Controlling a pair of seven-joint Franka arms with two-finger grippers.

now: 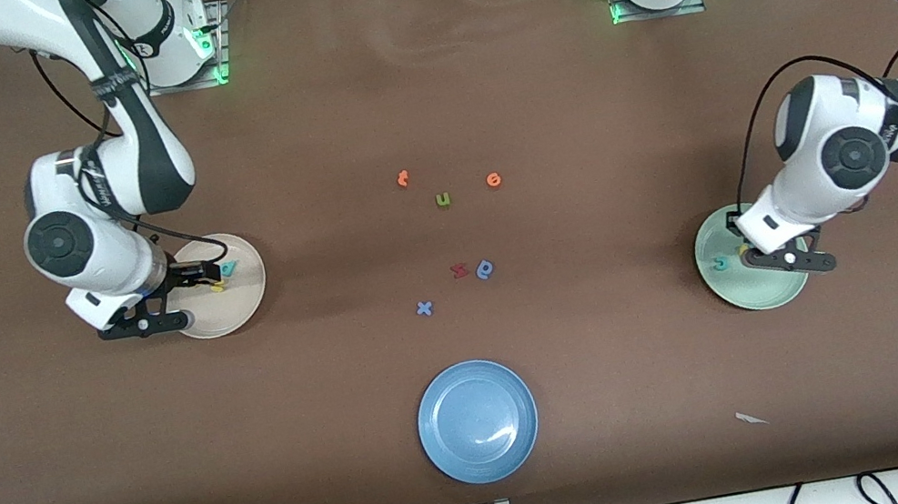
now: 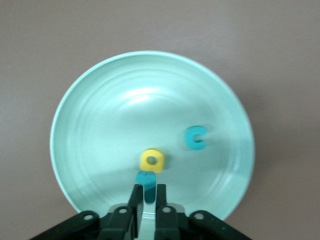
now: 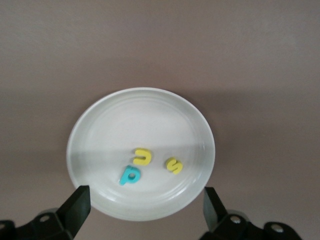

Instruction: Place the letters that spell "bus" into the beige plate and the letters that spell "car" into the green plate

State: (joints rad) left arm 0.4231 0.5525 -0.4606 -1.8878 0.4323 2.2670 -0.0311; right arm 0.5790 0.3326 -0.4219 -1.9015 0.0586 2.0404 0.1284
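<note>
The beige plate point(image 3: 140, 115) lies toward the right arm's end of the table and holds a teal "b" point(image 3: 129, 175), a yellow "u" point(image 3: 142, 156) and a yellow "s" point(image 3: 174, 165). My right gripper point(image 3: 146, 207) hovers over its rim, open wide with nothing between its fingers. The green plate point(image 2: 125, 110), toward the left arm's end, holds a teal "c" point(image 2: 195, 138) and a yellow "a" point(image 2: 152, 160). My left gripper point(image 2: 148, 192) is low over this plate, its fingers pinching the teal "r" point(image 2: 146, 180), which is clear of the "a".
Loose letters lie mid-table: an orange "t" point(image 1: 402, 178), an olive "u" point(image 1: 443, 199), an orange "e" point(image 1: 494, 179), a red letter point(image 1: 460, 269), a darker blue round letter point(image 1: 486, 268) and a blue "x" point(image 1: 424, 308). A blue plate point(image 1: 477, 421) sits nearer the camera.
</note>
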